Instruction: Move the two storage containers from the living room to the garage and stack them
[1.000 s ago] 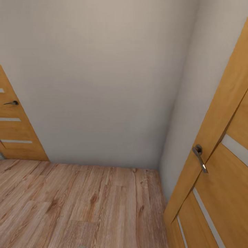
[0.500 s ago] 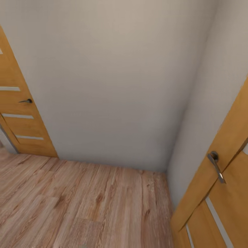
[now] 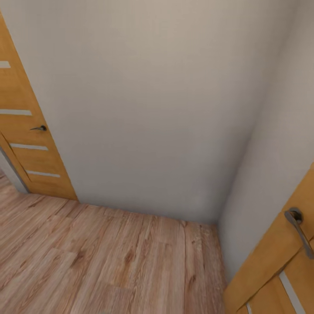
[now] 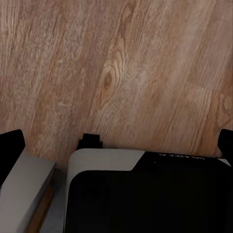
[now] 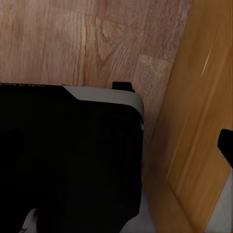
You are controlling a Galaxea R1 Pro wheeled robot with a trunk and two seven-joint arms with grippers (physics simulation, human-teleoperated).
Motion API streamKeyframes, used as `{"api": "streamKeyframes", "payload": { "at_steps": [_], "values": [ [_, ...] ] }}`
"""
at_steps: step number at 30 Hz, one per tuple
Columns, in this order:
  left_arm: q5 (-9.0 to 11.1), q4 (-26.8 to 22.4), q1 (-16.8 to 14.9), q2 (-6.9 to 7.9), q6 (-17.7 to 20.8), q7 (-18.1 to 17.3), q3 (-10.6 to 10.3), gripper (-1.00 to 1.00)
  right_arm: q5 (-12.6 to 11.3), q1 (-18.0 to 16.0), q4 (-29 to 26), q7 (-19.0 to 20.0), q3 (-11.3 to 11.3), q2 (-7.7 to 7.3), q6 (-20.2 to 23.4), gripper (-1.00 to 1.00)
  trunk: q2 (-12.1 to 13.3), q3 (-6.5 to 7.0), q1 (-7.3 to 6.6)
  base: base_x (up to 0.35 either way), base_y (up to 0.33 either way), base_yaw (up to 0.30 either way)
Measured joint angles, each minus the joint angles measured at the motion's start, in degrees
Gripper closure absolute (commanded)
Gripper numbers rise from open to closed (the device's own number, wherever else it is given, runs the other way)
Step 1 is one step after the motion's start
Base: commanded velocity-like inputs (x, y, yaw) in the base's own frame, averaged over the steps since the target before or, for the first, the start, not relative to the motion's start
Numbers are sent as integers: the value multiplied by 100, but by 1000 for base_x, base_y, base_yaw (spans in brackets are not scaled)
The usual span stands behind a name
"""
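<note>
Wood plank floor (image 3: 109, 257), two doors cut off; jaws' state impossible to tell

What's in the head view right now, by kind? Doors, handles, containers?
Wooden doors: 2, left door and right door
Metal door handles: 2, left handle and right handle
Orange-red storage containers: 0 in sight
Total: 4 things, the doors set in the walls and the handles mounted on them.
</note>
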Motion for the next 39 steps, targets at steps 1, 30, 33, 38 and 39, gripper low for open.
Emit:
{"api": "streamKeyframes", "payload": {
  "at_steps": [1,30,33,38,39],
  "values": [
    [0,0,-1,1,0,0,0,-100,1,1,0,0,0,1,0,-100,0,0,0,242,0,1],
    [0,0,2,1,1,2,0,-100,6,3,0,0,7,13,0,-100,0,0,0,252,0,0],
    [0,0,2,0,0,0,0,-100,5,0,0,-1,7,14,0,-100,0,0,0,258,0,0],
    [0,0,2,2,1,1,0,-100,13,-1,0,-5,6,14,0,-100,0,0,0,258,0,0],
    [0,0,0,2,1,1,0,-100,13,0,0,-4,7,14,0,-100,0,0,0,258,0,0]
  ]
}}
